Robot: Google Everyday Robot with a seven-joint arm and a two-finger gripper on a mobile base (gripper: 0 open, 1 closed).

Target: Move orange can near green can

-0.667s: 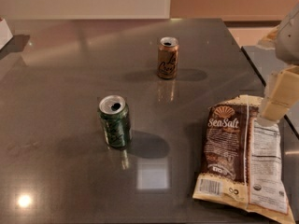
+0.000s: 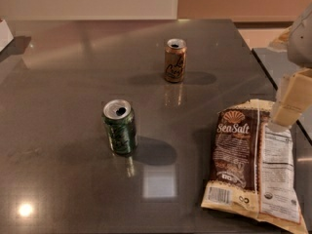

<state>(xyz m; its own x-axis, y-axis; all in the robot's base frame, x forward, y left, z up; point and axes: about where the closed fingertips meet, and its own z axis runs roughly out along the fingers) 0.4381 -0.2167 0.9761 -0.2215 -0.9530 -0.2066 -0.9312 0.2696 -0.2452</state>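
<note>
The orange can (image 2: 175, 60) stands upright toward the back middle of the dark table (image 2: 63, 82). The green can (image 2: 119, 126) stands upright nearer the front, left of centre, well apart from the orange can. My gripper (image 2: 291, 101) shows at the right edge, pale and blocky, above the top right of a chip bag and far to the right of both cans. It holds nothing that I can see.
A brown and cream Sea Salt chip bag (image 2: 251, 165) lies flat at the front right of the table. A white object (image 2: 4, 33) sits at the far left edge. A second surface (image 2: 273, 62) lies beyond the table's right edge.
</note>
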